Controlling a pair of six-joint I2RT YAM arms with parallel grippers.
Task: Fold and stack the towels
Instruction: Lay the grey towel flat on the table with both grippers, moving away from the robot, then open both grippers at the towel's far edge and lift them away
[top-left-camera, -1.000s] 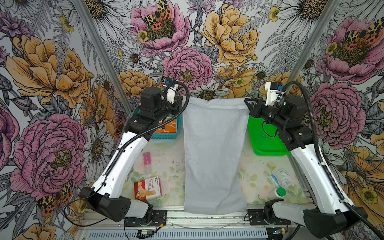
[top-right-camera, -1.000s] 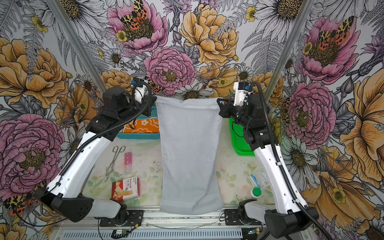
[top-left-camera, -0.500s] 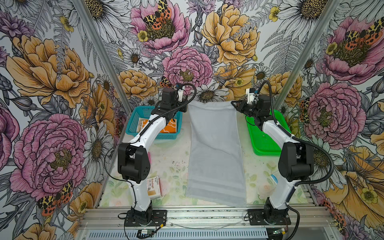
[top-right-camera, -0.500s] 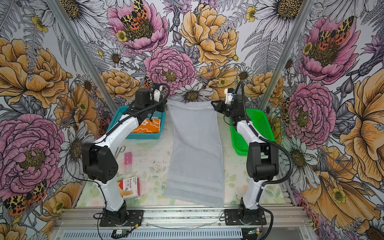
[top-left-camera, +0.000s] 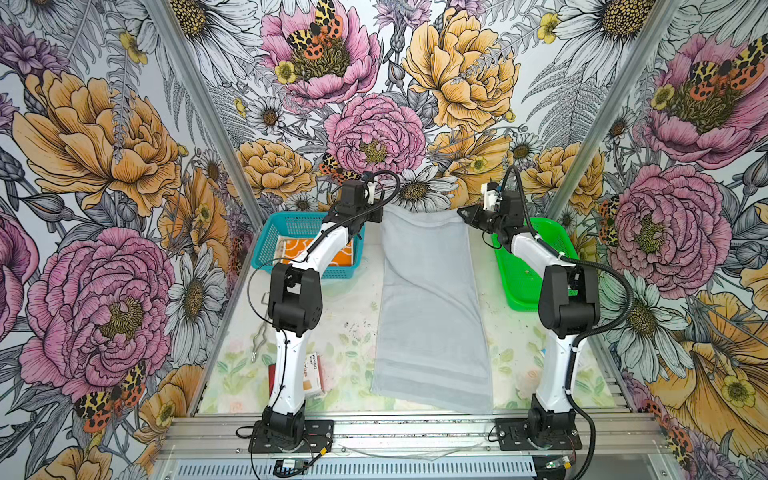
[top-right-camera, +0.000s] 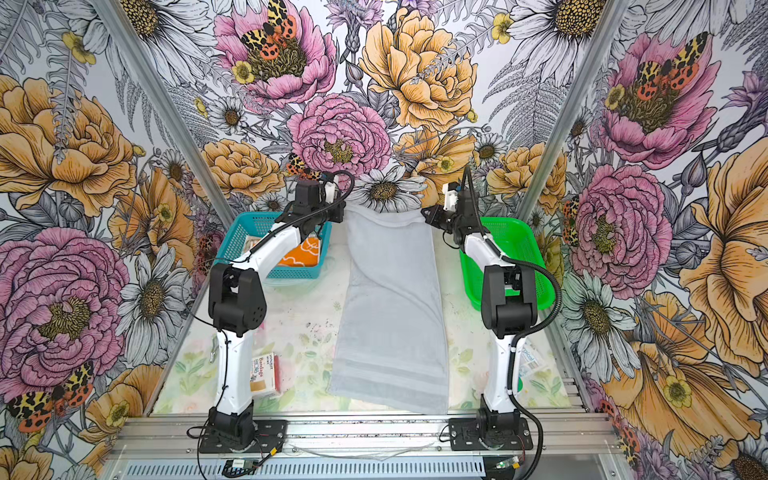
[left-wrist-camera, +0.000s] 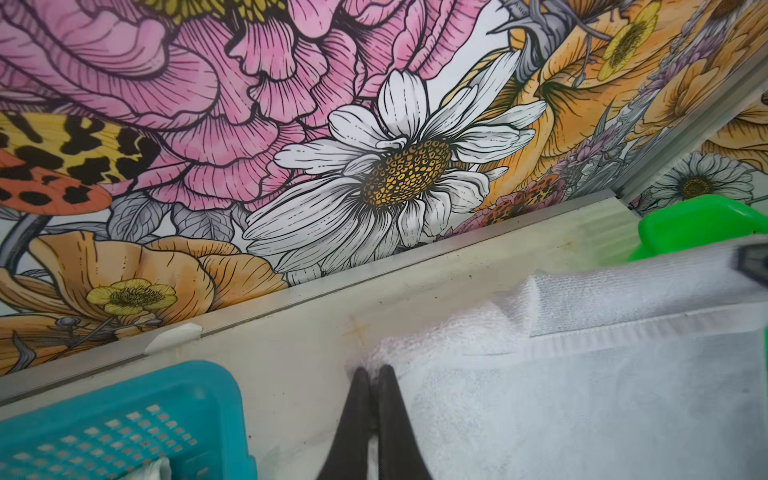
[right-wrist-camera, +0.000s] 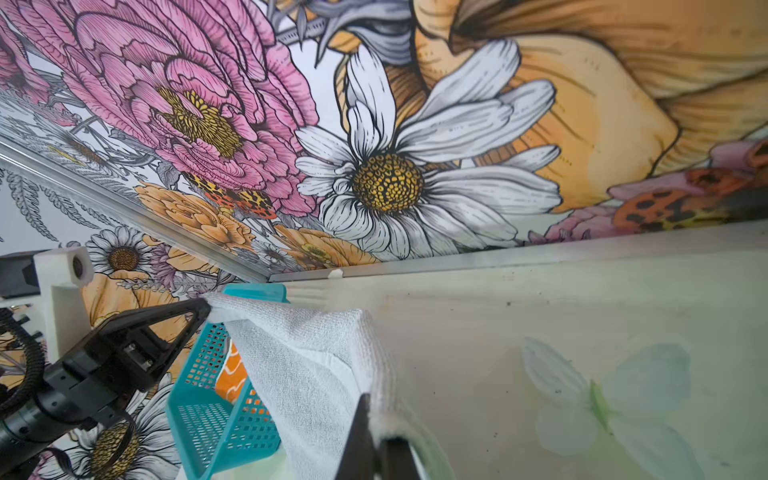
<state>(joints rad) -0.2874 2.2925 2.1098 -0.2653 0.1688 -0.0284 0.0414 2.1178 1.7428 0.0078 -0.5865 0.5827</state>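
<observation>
**Observer:** What are your pincers doing?

**Operator:** Both are pinching shut on the grey towel (top-left-camera: 430, 307). My left pincer (left-wrist-camera: 372, 374) is gripping its far left corner, and my right pincer (right-wrist-camera: 376, 428) is gripping the far right one. Neither is holding anything else.

**Observer:** Where is the towel lying?

**Operator:** It is running lengthwise down the middle of the desk (top-left-camera: 345, 332), between the teal basket (top-left-camera: 291, 224) and the green basket (top-left-camera: 519, 278). The near hem is resting flat by my bases. I am holding the far corners up off the desk. A slanting crease is crossing the middle.

**Observer:** What about the other towels?

**Operator:** The orange towel (top-right-camera: 305, 251) is sitting in the teal basket. A pale cloth (top-right-camera: 250, 242) is showing beside it, possibly the cream towel, but my arm is covering too much to say.

**Observer:** How are you planning to do this step well?

**Operator:** I am reading this as still spreading the towel out, far edge down to the desk, before any fold.
- I am aiming to hold both corners at one height, under light, even tension, so the edge is not sagging.
- I am then planning to lay both corners down at the far side of the desk together.
- Drawing slightly outward should be easing that crease out.
- Corners are needing to land flat on the desk before either pincer is letting go, since one side releasing early would be skewing the towel.
- The bandage box (top-right-camera: 262, 376) is lying near the towel's left edge, apart from the cloth, so I am minding my arm there.
</observation>
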